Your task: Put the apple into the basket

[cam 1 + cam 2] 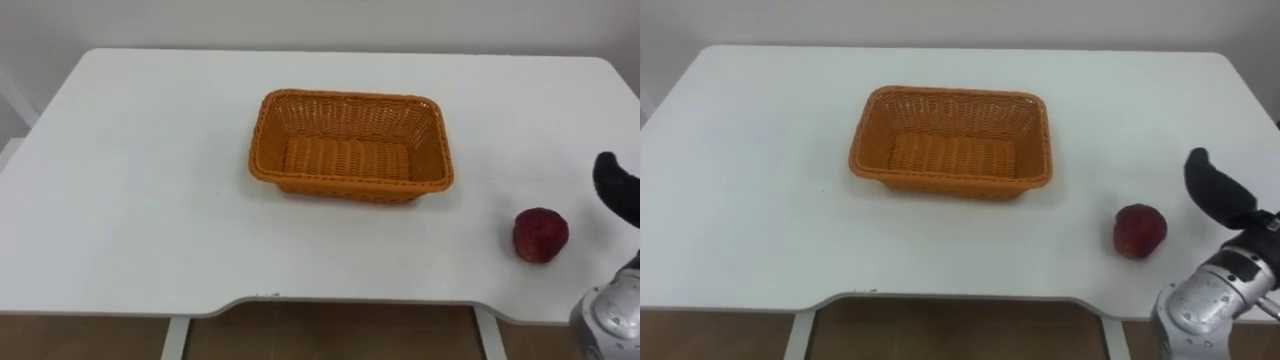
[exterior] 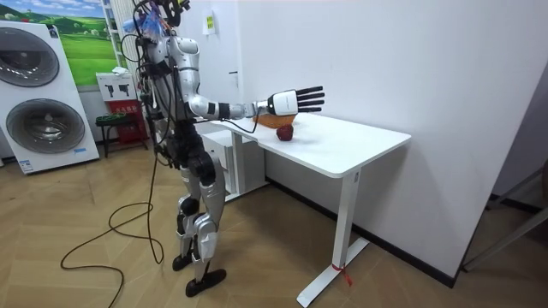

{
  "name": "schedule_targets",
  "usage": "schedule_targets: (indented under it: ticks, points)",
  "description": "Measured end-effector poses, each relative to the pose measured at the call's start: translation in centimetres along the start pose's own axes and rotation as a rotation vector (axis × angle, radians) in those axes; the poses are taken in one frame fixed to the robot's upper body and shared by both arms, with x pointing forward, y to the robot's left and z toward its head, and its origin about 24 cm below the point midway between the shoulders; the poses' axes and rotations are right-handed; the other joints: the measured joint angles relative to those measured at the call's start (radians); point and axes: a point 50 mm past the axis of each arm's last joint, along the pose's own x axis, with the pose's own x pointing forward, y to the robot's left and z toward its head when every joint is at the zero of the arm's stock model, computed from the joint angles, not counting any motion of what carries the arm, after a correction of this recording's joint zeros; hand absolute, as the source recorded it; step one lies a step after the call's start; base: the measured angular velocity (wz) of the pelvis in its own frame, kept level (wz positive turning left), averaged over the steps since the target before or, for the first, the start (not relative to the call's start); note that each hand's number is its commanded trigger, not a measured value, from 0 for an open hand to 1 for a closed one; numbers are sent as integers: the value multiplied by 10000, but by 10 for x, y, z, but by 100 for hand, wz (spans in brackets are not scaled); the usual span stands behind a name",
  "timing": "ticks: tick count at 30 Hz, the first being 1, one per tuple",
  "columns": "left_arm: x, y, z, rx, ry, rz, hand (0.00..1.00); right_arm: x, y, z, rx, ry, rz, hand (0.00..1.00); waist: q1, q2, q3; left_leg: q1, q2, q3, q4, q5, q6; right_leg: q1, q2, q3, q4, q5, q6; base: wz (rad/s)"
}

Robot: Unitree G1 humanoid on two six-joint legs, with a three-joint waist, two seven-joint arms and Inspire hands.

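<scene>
A dark red apple [image 1: 540,235] lies on the white table [image 1: 140,200] near its front right edge, also seen in the right eye view as the apple [image 1: 1139,231] and in the room view as the apple [image 2: 285,133]. An empty orange woven basket [image 1: 350,145] stands at the table's middle, to the apple's left. My right hand [image 2: 295,101] is held out above the table with its fingers straight, just right of and above the apple; in the right eye view my right hand [image 1: 1218,195] shows a dark thumb beside the apple, not touching it.
I stand at the table's front edge in a room with washing machines [image 2: 43,94] behind me. The table's right corner [image 1: 1240,70] lies beyond the hand.
</scene>
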Motion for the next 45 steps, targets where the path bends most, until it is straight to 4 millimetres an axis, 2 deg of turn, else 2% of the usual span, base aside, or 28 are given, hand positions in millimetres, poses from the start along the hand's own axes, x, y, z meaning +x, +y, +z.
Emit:
schedule_targets:
  ticks: [8,18,23,28,31,35,39,40,41,42,45]
  points:
    - [0,-2,1,45,-92,-195,0,-7,14,-1,-198,-44,1929,0,5,63,17,6,-5,0,-3,0,0,7,2,43,-13,2,1,0]
    - [-1,-3,1,118,-167,-313,0,-13,18,-7,-713,155,3123,0,8,90,-10,60,-6,-9,-1,1,1,95,-9,10,2,2,1,0]
    - [0,-4,1,131,-153,-491,0,-18,14,-24,-1244,846,3309,0,32,-42,-73,76,-3,-15,5,1,1,145,-8,10,-1,2,0,0]
    - [-1,-6,-4,153,83,-579,0,-25,8,-50,-1911,1862,3575,0,21,-91,-45,205,7,-14,-1,-1,1,341,7,29,-139,53,-4,0]
    - [-1,-7,-7,162,216,-620,0,-28,6,-56,-2096,2130,3632,0,6,-10,-6,189,31,-4,-14,-1,1,329,30,49,-172,109,-8,0]
    - [-1,-7,-8,167,261,-627,0,-32,1,-60,-2235,2286,3669,0,-29,102,-20,185,38,-2,-25,-1,1,325,35,11,-167,112,-8,0]
    - [-1,-7,-9,165,274,-590,0,-36,-3,-66,-2413,2500,3693,0,-28,99,-26,185,33,7,-23,-1,1,329,38,9,-168,112,-8,0]
    - [-1,-7,-9,164,285,-573,0,-38,-4,-70,-2528,2653,3730,7,-34,74,-36,186,32,10,-22,-1,1,330,38,12,-169,112,-8,0]
    - [-1,-7,-10,167,303,-573,0,-39,-5,-70,-2541,2650,3771,86,-35,47,-56,188,30,12,-21,-1,1,336,35,12,-170,112,-8,0]
    - [-1,-7,-10,170,312,-558,0,-40,-5,-71,-2570,2673,3798,100,-35,25,-69,193,29,7,-18,-1,1,343,35,12,-170,112,-8,0]
    - [-1,-6,-10,158,308,-540,0,-44,-7,-81,-2877,2875,3994,100,-29,-75,-124,219,30,-32,0,-1,1,412,28,17,-191,112,-8,6]
